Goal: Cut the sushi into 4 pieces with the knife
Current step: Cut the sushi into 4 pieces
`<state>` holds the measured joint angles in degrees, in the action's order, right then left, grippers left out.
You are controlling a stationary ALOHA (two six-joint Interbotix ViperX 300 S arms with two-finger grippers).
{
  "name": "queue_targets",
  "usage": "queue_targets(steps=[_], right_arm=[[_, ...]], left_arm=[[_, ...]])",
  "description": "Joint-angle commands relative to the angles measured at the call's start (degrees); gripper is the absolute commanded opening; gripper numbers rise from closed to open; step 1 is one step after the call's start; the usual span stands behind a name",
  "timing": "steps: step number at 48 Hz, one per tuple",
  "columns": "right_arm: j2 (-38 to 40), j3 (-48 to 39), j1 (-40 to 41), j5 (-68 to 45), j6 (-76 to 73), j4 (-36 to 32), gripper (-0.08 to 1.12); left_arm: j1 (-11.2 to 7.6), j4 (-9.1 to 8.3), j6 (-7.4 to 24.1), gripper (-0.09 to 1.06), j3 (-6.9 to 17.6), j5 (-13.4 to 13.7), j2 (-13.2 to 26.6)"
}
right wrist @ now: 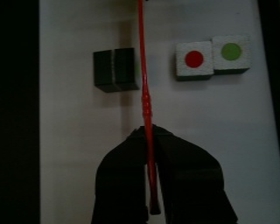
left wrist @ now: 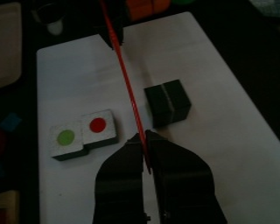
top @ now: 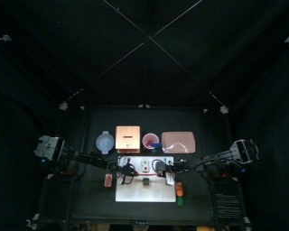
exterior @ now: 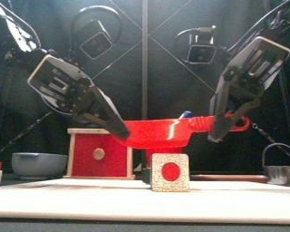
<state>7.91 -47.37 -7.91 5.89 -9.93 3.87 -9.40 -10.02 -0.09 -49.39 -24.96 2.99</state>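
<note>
A red toy knife (exterior: pixel 159 134) hangs level above the white cutting board (left wrist: pixel 224 79), held at both ends. My left gripper (left wrist: pixel 145 140) is shut on one end and my right gripper (right wrist: pixel 146 133) on the other. Under the blade lies a dark green sushi block (left wrist: pixel 168 99), which the right wrist view (right wrist: pixel 113 68) shows beside the knife line. Two cut pieces (left wrist: pixel 81 136) lie apart from it, white faces up, one with a green dot and one with a red dot. The front view shows a red-dotted piece (exterior: pixel 169 172) below the knife.
Along the back stand the blue-grey bowl (top: pixel 105 142), the wooden box with the red drawer front (exterior: pixel 97 152), the red cup (top: pixel 150 140) and the pink tray (top: pixel 179 142). A small metal pot (exterior: pixel 278 172) stands at the right. An orange and green toy (top: pixel 180 189) lies right of the board.
</note>
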Motion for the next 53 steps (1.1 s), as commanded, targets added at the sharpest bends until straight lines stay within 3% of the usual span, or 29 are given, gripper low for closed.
queue_targets(steps=[1, 53], right_arm=[[1.1, 1.5, -0.1, -0.7, -0.3, 0.8, 0.12], [-8.3, 0.7, -0.9, -5.3, -0.2, 4.3, 0.12]], left_arm=[[-2.02, 0.35, 0.2, 0.33, 1.8, -0.6, -0.3], [-4.39, 7.38, 0.0, 0.33, 2.5, -0.6, 7.2]])
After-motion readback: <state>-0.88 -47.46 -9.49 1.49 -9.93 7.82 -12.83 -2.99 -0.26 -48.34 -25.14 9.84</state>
